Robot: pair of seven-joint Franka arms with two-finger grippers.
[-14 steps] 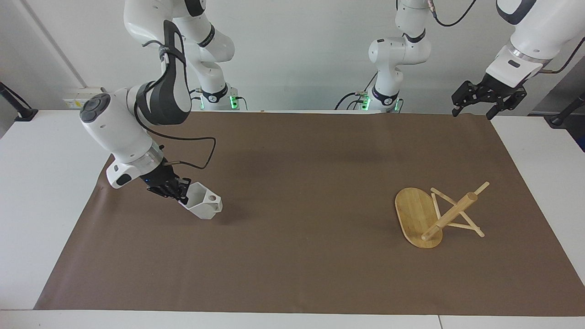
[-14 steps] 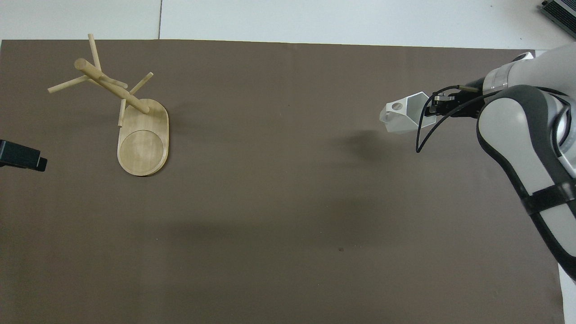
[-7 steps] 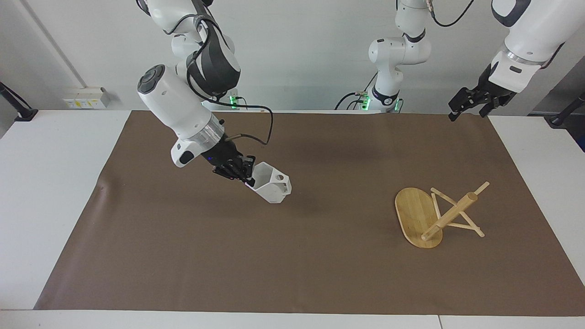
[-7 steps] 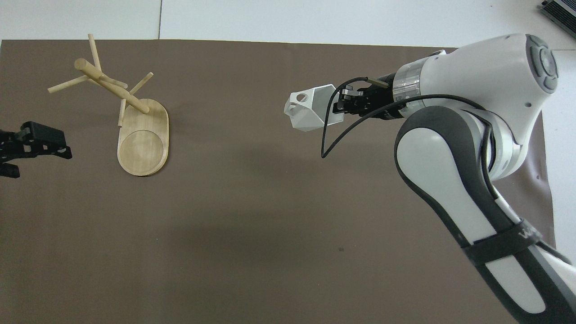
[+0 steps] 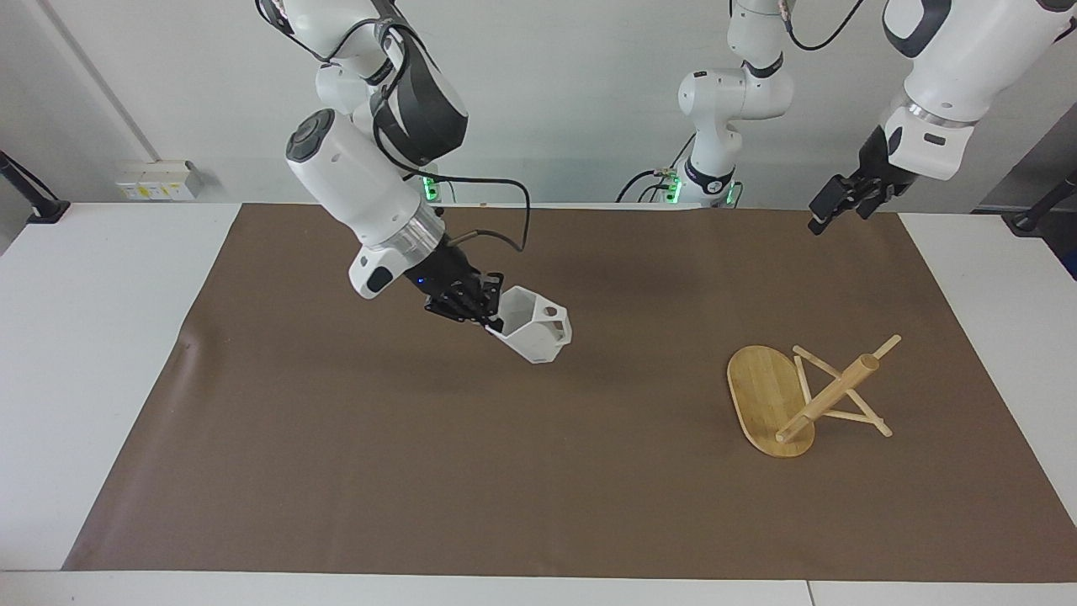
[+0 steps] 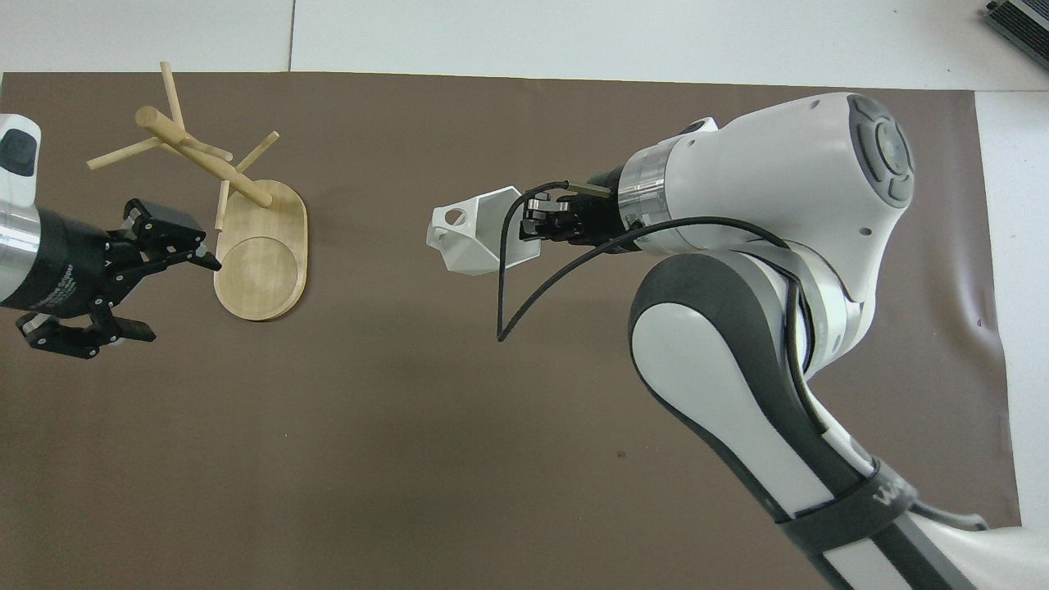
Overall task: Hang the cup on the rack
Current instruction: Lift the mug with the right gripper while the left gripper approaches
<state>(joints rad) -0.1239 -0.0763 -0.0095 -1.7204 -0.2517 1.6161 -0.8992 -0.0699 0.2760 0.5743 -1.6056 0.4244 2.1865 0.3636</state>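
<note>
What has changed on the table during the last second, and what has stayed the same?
The right gripper, shut on the cup, carried it from the right arm's end of the brown mat up over the mat's middle, toward the rack. The left gripper, fingers open, swung in over the mat beside the rack without touching it. The rack stayed where it was, standing upright on its base.

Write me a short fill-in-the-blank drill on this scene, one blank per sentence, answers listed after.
1. The right gripper is shut on the ____.
2. The rack is not tipped over; it stands ____ on the brown mat.
3. The left gripper, up in the air beside the rack, has its fingers ____.

Missing words: cup; upright; open
</note>
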